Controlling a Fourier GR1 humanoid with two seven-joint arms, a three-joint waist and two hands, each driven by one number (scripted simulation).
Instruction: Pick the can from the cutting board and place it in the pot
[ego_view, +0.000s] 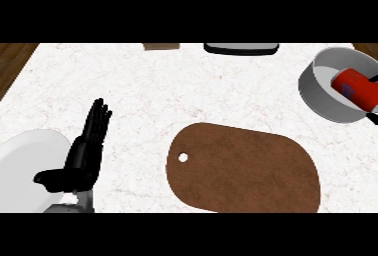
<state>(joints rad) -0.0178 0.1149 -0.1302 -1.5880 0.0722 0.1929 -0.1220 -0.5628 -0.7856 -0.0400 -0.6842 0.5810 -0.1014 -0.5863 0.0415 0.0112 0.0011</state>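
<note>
A steep downward look at a pale, speckled stone worktop (192, 90), with dark wood flooring showing at the upper corners.

At the far right of the frame, in the upper part, stands a round grey metal pot (325, 95) with a pale inner wall. Over its opening a red cylindrical can (354, 89) is tilted, with a small blue mark on its side; the mark is too small to read, and no brand or writing can be made out anywhere in the scene. Small black shapes touch the can at the right edge, one near its top and one just below the pot rim; they look like parts of the right hand's fingers (373, 118), but so little shows that whether they are spread or closed round the can cannot be told.

In the lower middle lies a brown oval wooden cutting board (251, 170) with a small white hanging hole near its left edge. Its surface carries nothing.

At the lower left the black left hand (83, 155) stands on its grey forearm, fingers straight, held together and pointing toward the top of the frame, thumb out to the left, holding nothing. It is well apart from the can. Just left of it is a white round plate (26, 170), cut by the frame edge.

Along the top edge sit a small tan block (161, 46) and a black-rimmed flat object (241, 48), both partly cropped.
</note>
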